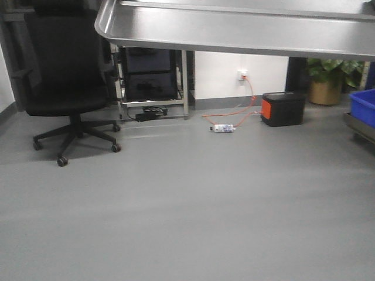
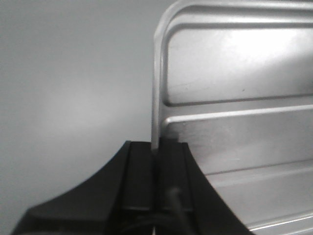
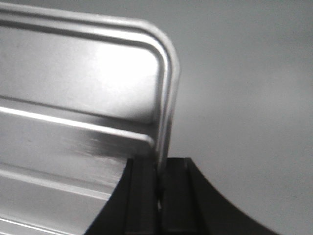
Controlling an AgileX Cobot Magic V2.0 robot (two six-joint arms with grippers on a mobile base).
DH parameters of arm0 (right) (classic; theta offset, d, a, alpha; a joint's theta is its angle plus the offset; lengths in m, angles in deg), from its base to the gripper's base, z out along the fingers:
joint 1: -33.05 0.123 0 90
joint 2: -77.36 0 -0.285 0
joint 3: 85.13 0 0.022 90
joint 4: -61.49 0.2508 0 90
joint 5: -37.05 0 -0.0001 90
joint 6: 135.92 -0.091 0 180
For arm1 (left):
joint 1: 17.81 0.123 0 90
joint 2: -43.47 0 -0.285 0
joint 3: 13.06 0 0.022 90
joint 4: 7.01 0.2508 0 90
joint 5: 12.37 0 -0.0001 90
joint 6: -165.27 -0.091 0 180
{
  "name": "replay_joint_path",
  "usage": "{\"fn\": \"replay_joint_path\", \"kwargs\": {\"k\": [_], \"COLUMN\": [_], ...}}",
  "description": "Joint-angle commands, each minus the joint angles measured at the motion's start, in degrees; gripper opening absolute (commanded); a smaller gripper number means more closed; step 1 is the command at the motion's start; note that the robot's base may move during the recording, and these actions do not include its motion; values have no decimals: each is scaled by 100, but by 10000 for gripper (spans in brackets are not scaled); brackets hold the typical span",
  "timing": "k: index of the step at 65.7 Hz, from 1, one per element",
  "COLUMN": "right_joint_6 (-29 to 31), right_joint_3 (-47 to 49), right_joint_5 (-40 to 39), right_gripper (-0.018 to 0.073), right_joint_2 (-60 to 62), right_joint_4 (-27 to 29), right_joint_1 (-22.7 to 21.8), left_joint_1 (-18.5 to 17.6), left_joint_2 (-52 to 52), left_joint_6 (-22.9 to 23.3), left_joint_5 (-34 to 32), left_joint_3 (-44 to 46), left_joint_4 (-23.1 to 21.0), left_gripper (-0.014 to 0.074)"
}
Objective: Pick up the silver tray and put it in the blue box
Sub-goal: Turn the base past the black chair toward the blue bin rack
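Two robot arms hold one silver tray (image 1: 234,26) aloft between them, its underside and rolled rim filling the top of the front view from left of centre to the right edge. In the left wrist view the left gripper (image 2: 156,146) reaches up from the bottom of the frame, its two black jaws pinched narrow onto the tray's (image 2: 234,73) raised rim just below a rounded corner, metal sandwiched between them. The right gripper (image 3: 159,165) mirrors that pose on the opposite end, jaws clamped tight on the tray's (image 3: 73,98) rim under the other rounded corner. Straight ridges cross the shiny floor in both wrist views.

One blue box (image 1: 363,106) shows only as a corner at the right edge, lower than the tray and apart from it.

On the grey floor beyond: one black office chair (image 1: 64,76) at the left, one metal rack (image 1: 152,79) of dark equipment, one fallen bottle (image 1: 223,128), one black-and-orange case (image 1: 283,109) fed by an orange cable (image 1: 249,96), and one potted plant (image 1: 329,79) at the far right.
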State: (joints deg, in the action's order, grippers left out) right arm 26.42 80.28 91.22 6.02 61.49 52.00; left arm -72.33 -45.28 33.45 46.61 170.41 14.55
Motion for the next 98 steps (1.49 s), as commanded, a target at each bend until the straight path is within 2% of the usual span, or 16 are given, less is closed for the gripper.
{"fn": "replay_joint_path", "kwargs": {"k": [1, 98], "right_joint_6": [55, 55], "right_joint_3": [184, 184], "right_joint_5": [-83, -73], "right_gripper": [60, 60], "right_joint_2": [127, 127], "right_joint_4": [-453, -459], "right_joint_1": [-47, -47], "left_joint_1": [12, 12], "left_joint_2": [183, 177], "left_joint_6": [24, 24], "left_joint_5": [192, 192], "left_joint_3": [193, 193], "left_joint_4": [506, 414], "left_gripper": [-105, -105]}}
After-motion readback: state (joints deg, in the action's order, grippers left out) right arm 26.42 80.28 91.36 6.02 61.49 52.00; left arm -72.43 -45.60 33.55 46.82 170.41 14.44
